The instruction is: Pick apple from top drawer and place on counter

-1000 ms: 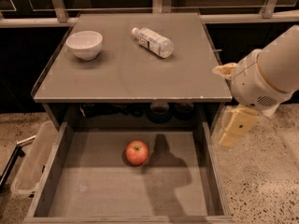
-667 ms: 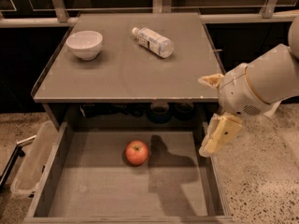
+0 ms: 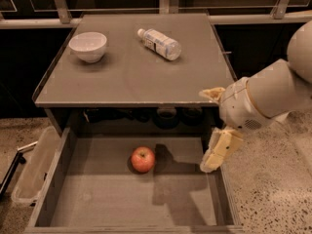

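**Apple in drawer, claw open**

Table (image 3: 131,77) sits over the open drawer (image 3: 107,199). Claw (image 3: 208,130) is spread wide and empty at the drawer's right wall. Apple (image 3: 143,159) lies mid-floor: likely light, firm, smooth, rolls. Pinch across its widest middle.

Speckled floor (image 3: 278,189), perhaps stone

We log the apple (image 3: 143,159), red with yellowish patches, resting on the floor of the pulled-out top drawer (image 3: 97,199) at lower centre, clear of every wall. The grey-brown surface (image 3: 131,72) fills upper centre. The pincer (image 3: 205,129) hangs right of centre by the drawer's right wall, fingers spread, empty.
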Robot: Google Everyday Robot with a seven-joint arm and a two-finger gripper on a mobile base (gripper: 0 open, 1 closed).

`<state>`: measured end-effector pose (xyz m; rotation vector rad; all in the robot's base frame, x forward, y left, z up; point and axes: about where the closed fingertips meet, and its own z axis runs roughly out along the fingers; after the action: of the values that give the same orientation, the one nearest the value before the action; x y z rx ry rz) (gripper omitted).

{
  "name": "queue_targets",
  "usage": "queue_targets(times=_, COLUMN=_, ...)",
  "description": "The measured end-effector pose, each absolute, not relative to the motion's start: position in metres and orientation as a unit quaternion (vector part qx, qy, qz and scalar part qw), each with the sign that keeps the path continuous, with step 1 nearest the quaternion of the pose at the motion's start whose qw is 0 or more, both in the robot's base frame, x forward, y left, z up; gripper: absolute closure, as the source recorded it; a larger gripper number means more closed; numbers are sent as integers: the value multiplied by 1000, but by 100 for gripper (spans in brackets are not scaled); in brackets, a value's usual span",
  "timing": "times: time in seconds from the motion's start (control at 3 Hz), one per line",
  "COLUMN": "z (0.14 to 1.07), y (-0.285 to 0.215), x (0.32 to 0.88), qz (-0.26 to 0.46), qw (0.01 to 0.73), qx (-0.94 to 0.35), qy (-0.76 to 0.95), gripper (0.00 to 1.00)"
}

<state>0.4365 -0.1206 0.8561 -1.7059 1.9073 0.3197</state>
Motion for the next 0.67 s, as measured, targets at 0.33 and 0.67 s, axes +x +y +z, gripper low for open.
queue_targets(times=0.33, z=790, y=-91, x=434, qz=157, qw=293, qx=-618, qy=712, gripper=0)
queue_targets(times=0.67, z=790, y=-91, x=434, qz=157, qw=293, qx=-619, qy=712, gripper=0)
